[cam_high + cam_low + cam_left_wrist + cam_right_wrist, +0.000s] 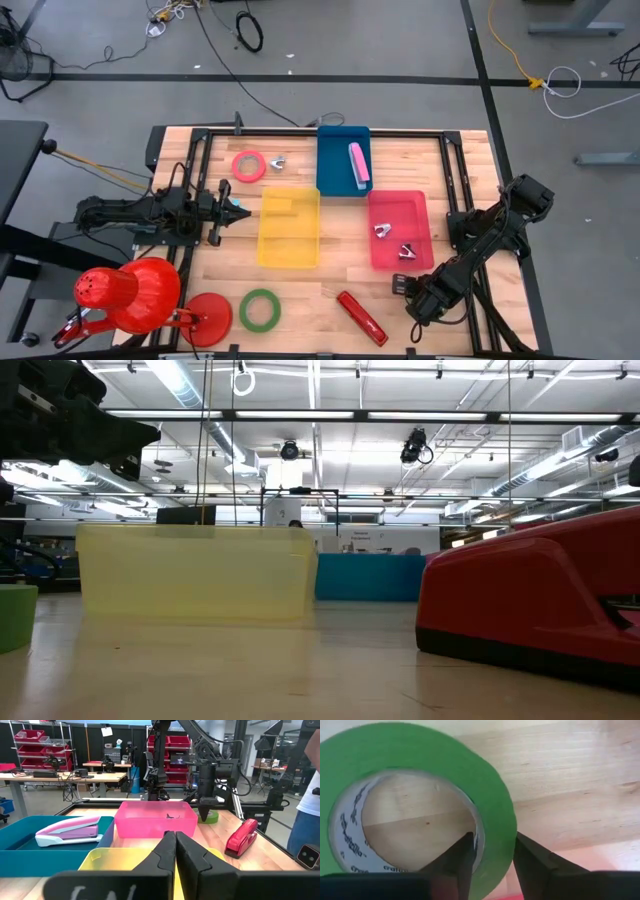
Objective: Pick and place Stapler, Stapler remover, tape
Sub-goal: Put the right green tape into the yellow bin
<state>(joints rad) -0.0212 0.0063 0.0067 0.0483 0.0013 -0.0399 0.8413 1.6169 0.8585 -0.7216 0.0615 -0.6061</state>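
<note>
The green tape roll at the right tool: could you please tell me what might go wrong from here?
1. The right tool pinches the green tape roll on one section of its wall only, so the roll may tilt or slip out on lifting.
2. The red stapler and the pink bin lie close by; a swinging roll might knock them.
</note>
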